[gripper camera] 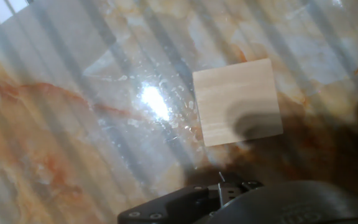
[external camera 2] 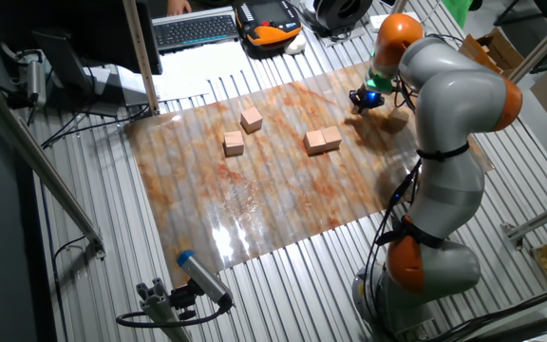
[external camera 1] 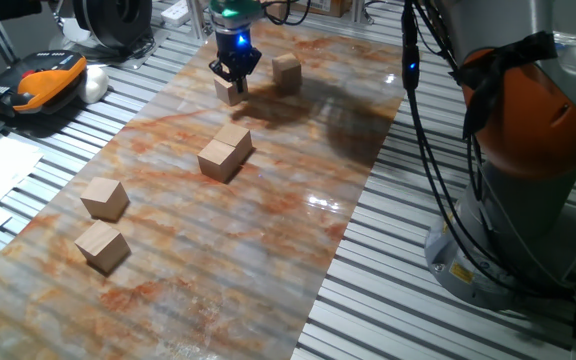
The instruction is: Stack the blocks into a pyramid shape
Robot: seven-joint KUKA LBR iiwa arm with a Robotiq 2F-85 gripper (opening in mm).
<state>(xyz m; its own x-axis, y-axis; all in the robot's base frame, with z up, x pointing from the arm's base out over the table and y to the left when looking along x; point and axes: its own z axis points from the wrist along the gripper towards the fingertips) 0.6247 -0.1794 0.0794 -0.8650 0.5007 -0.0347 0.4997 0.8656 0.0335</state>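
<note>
Nearby, smooth tan wooden blocks (external camera 1: pixel 224 152) sit on a glossy marbled worktop (external camera 1: pixel 268 230). Pincer (external camera 1: pixel 235 78) hovers; it is shut.

Slatted metal table (external camera 1: pixel 388 290), glossy marbled sheet (external camera 1: pixel 268 230) on it (six blocks (external camera 1: pixel 225 152) scattered)

The arm (external camera 2: pixel 449 123) was built of rounded silver-grey shells with glossy orange joint bands, black cables (external camera 1: pixel 438 110) ran loosely along it, and its small black hand (external camera 1: pixel 235 68) carried a blue light under a green-lit ring.
</note>
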